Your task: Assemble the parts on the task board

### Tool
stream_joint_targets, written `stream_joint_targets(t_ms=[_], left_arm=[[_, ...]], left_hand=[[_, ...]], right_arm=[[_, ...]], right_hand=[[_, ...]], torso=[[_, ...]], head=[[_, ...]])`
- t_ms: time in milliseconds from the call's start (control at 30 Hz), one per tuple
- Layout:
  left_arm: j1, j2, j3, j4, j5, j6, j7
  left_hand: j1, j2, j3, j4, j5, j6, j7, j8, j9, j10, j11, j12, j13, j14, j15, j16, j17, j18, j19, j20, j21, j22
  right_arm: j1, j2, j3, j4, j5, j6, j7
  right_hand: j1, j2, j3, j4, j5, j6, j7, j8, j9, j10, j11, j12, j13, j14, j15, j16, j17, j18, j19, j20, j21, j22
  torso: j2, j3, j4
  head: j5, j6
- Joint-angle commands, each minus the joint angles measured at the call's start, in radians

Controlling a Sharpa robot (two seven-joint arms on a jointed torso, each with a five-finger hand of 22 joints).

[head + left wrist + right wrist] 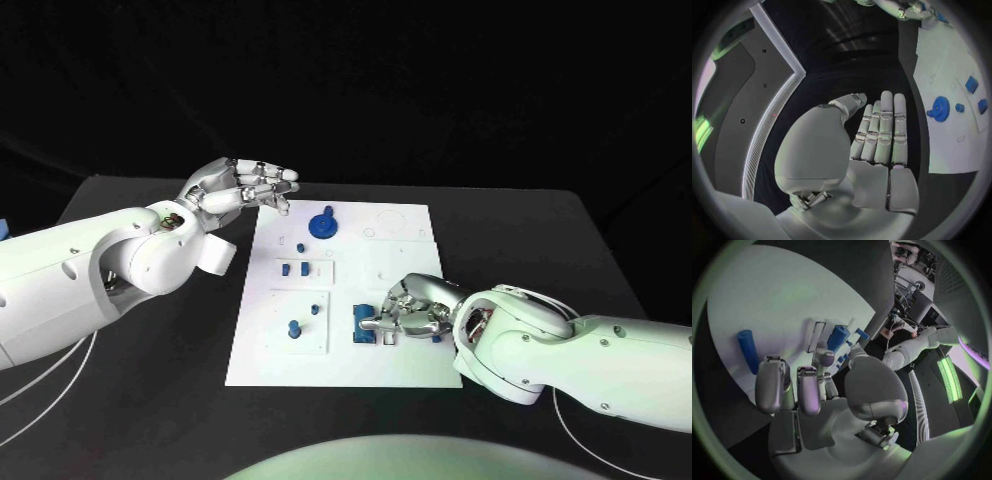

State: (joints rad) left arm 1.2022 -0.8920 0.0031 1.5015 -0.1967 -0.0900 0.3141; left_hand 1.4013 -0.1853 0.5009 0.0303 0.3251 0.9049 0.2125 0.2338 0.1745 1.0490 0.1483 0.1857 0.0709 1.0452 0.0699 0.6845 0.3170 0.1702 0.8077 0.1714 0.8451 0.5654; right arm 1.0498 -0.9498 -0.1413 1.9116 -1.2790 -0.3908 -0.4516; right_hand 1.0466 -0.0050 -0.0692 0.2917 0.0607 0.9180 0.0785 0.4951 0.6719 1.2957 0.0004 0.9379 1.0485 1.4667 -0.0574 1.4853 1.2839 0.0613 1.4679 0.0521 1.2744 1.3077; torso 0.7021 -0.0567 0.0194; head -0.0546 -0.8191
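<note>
Task board [378, 360], a white plate, lies flat in the middle of the black counter [144, 400], with small blue parts on it. A round blue gear-like part [325, 225] sits near the far edge; smaller blue pegs [296, 268] stand in the left panels. Right hand [408, 312] rests over the board's near right area, fingers curled, holding nothing. Left hand [242, 186] hovers beside the board's far left corner, fingers extended together, holding nothing.
</note>
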Motion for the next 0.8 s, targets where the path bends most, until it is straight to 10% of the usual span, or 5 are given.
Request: stream_joint_targets(t_ms=[33,400,800], left_arm=[[0.0,0.0,0.001,0.003,0.004,0.015,0.003],[0.0,0.001,0.0,0.002,0.004,0.014,0.005],[0.0,0.005,0.0,0.0,0.004,0.015,0.005]], left_hand=[[-0.001,0.008,-0.001,-0.001,0.005,0.001,0.002,0.001,-0.001,-0.006,0.001,0.005,0.001,-0.003,0.005,-0.004,0.001,0.012,-0.009,-0.001,-0.004,0.001],[-0.001,0.008,-0.001,-0.001,0.005,0.001,0.002,0.001,-0.001,-0.006,0.001,0.005,0.001,-0.003,0.005,-0.004,0.001,0.012,-0.009,-0.001,-0.004,0.001],[-0.001,0.008,-0.001,-0.001,0.005,0.001,0.002,0.001,-0.001,-0.006,0.001,0.005,0.001,-0.003,0.005,-0.004,0.001,0.012,-0.009,-0.001,-0.004,0.001]], right_arm=[[-0.001,-0.021,0.0,0.01,-0.019,-0.019,0.023],[0.008,-0.065,0.0,0.023,-0.012,-0.026,0.08],[0.002,-0.023,-0.003,0.007,-0.025,0.017,0.079]], right_hand=[[0.04,0.009,-0.015,0.0,0.02,-0.008,0.0,0.004,0.001,0.005,0.004,-0.006,0.002,0.055,-0.003,-0.004,0.001,-0.003,0.001,-0.003,-0.003,0.186],[0.248,0.013,-0.062,-0.012,0.082,-0.004,-0.001,-0.011,-0.006,0.017,0.002,0.006,0.026,0.055,-0.005,-0.002,0.006,-0.003,0.001,-0.004,-0.007,0.186],[0.289,0.018,-0.076,-0.006,0.094,0.028,-0.013,0.002,-0.002,0.072,-0.009,0.11,0.108,0.06,-0.012,0.007,0.033,-0.004,0.004,-0.009,0.001,0.188]], torso=[[0.0,-0.0001,-0.0004],[-0.001,0.003,-0.0048],[0.0,0.0,-0.004]], head=[[-0.002,0.002],[-0.004,0.005],[0.0,0.001]])
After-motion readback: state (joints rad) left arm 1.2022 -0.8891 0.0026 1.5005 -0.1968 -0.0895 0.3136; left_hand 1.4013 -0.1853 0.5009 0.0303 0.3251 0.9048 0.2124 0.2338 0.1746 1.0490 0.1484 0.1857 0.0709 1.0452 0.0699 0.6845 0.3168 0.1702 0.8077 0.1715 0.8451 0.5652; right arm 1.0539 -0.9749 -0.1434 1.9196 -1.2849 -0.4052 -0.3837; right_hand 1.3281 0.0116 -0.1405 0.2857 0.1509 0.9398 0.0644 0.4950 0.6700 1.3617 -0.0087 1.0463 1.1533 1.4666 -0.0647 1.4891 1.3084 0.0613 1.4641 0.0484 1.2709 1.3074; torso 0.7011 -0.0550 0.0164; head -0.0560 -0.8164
